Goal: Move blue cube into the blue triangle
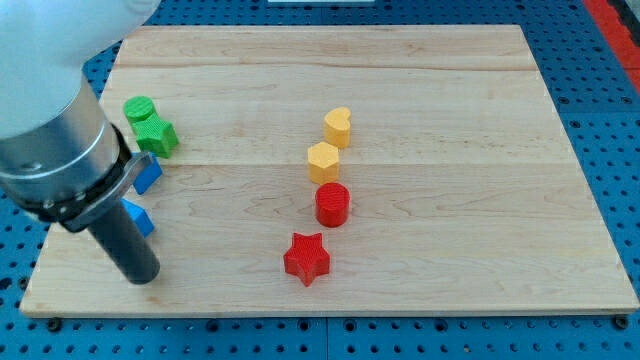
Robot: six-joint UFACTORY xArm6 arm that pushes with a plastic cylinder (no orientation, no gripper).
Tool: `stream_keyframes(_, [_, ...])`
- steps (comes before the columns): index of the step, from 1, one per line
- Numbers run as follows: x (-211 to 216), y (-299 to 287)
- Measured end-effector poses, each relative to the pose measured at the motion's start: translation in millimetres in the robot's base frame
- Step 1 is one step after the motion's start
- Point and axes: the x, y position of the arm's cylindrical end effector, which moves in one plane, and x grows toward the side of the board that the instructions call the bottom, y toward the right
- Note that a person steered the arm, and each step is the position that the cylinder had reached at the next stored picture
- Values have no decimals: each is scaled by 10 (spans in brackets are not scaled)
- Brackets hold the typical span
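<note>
Two blue blocks lie at the board's left edge, both partly hidden by my arm. The upper blue block [149, 175] looks like a cube. The lower blue block [139, 218] sits just below it, and I cannot tell its shape. A small gap separates them. My tip [142, 279] rests on the board below the lower blue block, close to it but not touching.
A green cylinder [139, 109] and a green star [157, 136] sit just above the blue blocks. In the middle, a yellow heart [338, 126], yellow hexagon [323, 161], red cylinder [332, 204] and red star [306, 259] run downward. The board's left edge [45, 262] is near my tip.
</note>
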Motion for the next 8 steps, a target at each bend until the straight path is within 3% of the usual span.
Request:
stream_keyframes(7, [-217, 721])
stream_keyframes(8, [32, 247])
